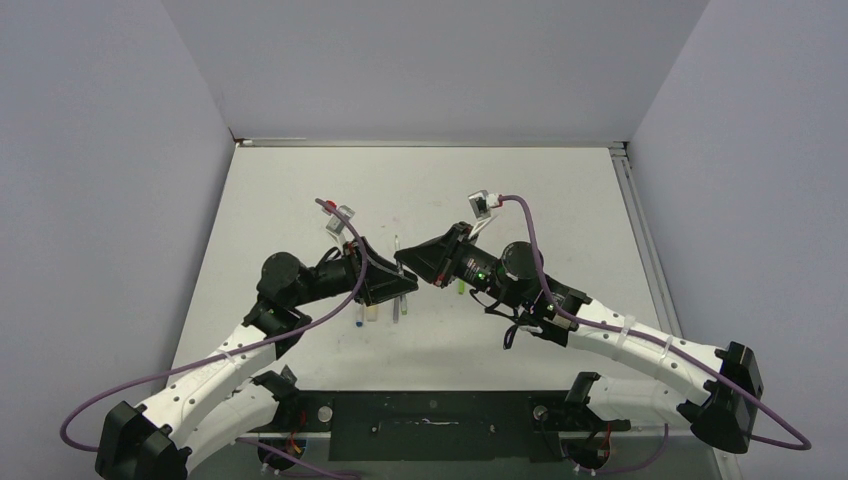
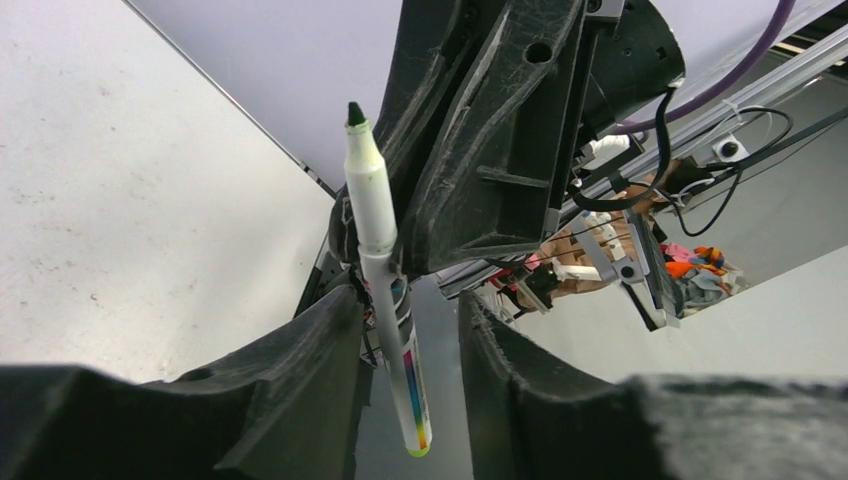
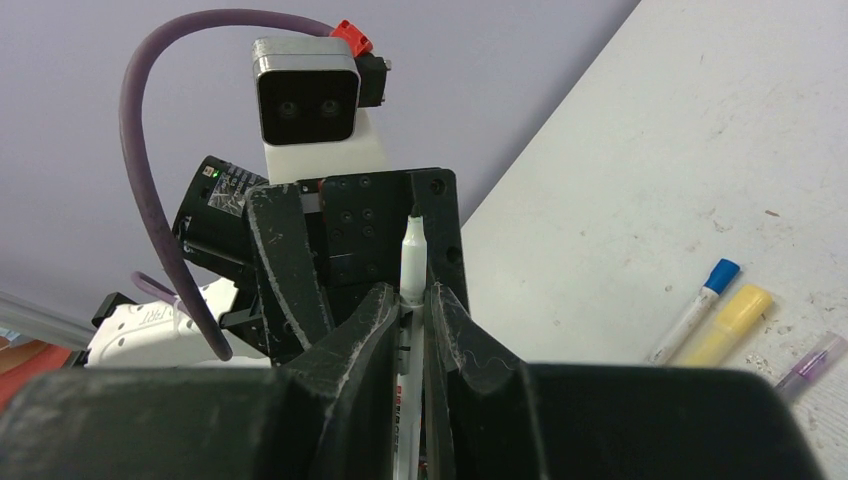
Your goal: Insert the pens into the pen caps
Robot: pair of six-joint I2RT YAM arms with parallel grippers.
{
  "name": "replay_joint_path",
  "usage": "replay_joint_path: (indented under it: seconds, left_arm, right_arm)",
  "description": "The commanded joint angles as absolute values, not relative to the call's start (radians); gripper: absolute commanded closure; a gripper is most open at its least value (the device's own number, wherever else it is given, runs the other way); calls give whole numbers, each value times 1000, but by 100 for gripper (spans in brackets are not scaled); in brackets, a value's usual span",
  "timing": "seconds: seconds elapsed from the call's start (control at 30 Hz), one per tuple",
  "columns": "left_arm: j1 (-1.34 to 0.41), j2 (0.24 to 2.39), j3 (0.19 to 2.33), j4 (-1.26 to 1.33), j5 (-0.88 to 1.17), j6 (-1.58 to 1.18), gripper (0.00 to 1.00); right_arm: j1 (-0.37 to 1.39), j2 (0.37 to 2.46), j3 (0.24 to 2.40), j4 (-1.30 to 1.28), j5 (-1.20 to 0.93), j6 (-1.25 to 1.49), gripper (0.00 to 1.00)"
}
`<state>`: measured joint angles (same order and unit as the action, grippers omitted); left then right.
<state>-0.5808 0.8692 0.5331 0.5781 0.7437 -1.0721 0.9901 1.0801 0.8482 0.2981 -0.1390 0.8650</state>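
Note:
My right gripper (image 1: 408, 260) (image 3: 412, 297) is shut on a thin white pen with a dark green tip (image 3: 411, 255) (image 2: 372, 200). In the left wrist view the pen's lower end, with a rainbow stripe, hangs between my left gripper's (image 2: 410, 315) fingers, close to the left finger. The left jaws stand apart. In the top view the left gripper (image 1: 392, 285) meets the right one at the table's middle. A white pen with a blue end (image 3: 695, 312), a yellow marker (image 3: 732, 322) and a thin purple pen (image 3: 815, 362) lie side by side on the table. A small green cap (image 1: 461, 286) lies under the right arm.
The white table (image 1: 560, 200) has grey walls on three sides and a metal rail (image 1: 640, 230) along its right edge. The three lying pens also show in the top view (image 1: 372, 315), just in front of the left gripper.

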Motion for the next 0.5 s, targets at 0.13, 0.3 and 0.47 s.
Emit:
replay_joint_path:
  seconds: [0.13, 0.3, 0.47]
  left_arm:
    - [-577, 881, 535, 717, 773, -1116, 77]
    - [-576, 879, 537, 729, 774, -1120, 99]
    - [-577, 855, 531, 711, 754, -1107, 100]
  right_arm:
    - [1007, 1074, 860, 359, -147, 837, 95]
    - [1015, 1073, 885, 316, -163, 793, 95]
    - [1023, 1055, 890, 278, -153, 763, 95]
